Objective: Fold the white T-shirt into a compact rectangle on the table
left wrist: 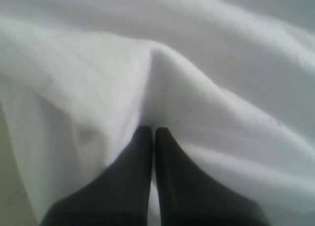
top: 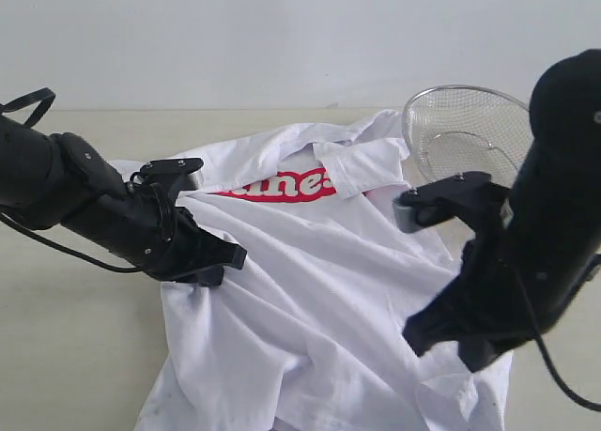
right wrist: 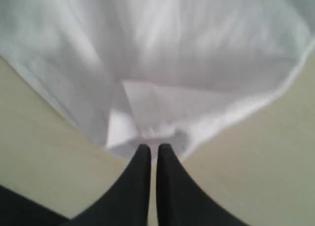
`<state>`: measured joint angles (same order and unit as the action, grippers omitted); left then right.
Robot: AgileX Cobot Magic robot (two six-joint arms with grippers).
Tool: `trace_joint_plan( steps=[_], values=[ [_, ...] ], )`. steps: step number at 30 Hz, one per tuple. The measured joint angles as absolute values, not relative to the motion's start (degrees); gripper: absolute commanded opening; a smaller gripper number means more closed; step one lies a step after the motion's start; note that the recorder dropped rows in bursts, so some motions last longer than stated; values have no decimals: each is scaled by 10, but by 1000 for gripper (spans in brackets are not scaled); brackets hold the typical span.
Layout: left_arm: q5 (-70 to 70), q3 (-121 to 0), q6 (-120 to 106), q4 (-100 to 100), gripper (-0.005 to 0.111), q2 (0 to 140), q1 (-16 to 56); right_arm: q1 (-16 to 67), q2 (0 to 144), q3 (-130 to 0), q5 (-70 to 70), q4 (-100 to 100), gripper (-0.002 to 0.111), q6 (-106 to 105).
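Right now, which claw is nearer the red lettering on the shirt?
Left. The left claw pinches the white T-shirt close beside the red lettering; the right claw grips an edge far off on the other side.

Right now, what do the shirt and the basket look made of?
Shirt: soft, matte white fabric, likely cotton; it drapes in creases and folds. Basket: shiny silver wire mesh, probably steel; you can see through its weave.
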<state>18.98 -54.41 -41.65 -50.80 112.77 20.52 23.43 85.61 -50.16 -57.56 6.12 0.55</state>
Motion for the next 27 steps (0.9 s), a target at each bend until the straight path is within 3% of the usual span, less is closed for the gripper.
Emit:
trace_joint_plan(
  steps=[7, 14, 21, 27],
  values=[
    [190, -544, -416, -508, 5, 1128, 205, 234, 976, -556, -508, 94, 0, -12],
    [190, -544, -416, -508, 5, 1128, 205, 234, 1058, -592, -537, 73, 0, -14],
    [190, -544, -416, -508, 5, 1128, 205, 234, 1057, -592, -671, 47, 0, -14],
    [190, -544, -416, -508, 5, 1128, 205, 234, 996, -563, -691, 34, 0, 0]
  ],
)
